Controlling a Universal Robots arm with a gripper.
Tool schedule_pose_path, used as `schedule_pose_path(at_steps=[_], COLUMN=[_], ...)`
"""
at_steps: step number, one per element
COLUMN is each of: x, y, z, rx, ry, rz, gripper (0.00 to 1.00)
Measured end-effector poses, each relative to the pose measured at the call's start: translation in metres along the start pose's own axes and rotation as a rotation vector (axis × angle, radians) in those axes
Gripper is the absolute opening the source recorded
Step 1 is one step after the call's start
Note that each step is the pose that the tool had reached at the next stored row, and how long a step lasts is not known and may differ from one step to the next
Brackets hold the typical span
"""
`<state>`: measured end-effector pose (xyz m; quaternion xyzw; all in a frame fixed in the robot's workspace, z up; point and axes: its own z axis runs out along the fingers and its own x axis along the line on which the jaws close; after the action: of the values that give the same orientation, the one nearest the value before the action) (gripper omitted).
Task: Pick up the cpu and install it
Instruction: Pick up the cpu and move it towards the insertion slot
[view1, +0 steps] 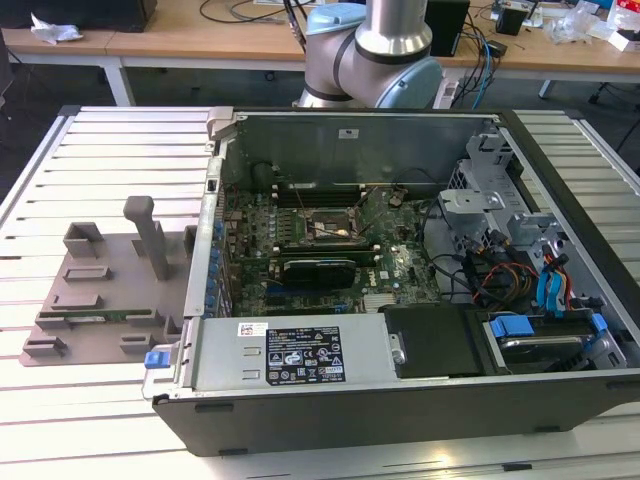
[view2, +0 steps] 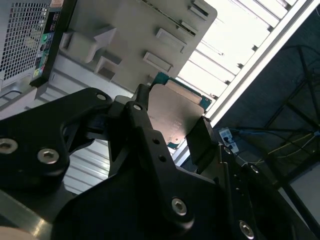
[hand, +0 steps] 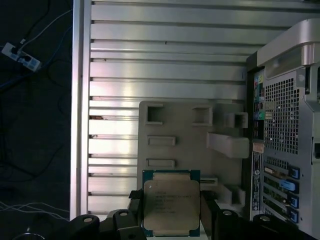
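Note:
In both wrist views my gripper (hand: 171, 207) (view2: 172, 127) is shut on the cpu (hand: 171, 202) (view2: 175, 107), a flat square chip with a silver-grey top and a thin green border. One black finger (hand: 133, 199) presses one side of the chip and the other finger (hand: 208, 202) presses the opposite side. The chip hangs in the air above the near end of the grey fixture tray (hand: 185, 132) (view2: 130, 35). In the exterior view the open computer case (view1: 400, 400) shows its motherboard, with the square socket (view1: 325, 230) near the middle.
The grey fixture tray (view1: 100, 295) with upright posts lies on the slatted metal table (view1: 120, 150) at the exterior view's left of the case. The arm's base (view1: 375, 50) stands behind the case. Drive bays and cables (view1: 530, 280) fill the case's right side.

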<state>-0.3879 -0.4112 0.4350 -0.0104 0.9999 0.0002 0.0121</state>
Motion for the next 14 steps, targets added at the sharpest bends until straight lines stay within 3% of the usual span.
schedule_pose_path(at_steps=[14], x=[-0.0005], y=[0.0005], z=[-0.0206], rx=[0.0007], ry=[0.0], rz=[0.0], gripper=[0.55])
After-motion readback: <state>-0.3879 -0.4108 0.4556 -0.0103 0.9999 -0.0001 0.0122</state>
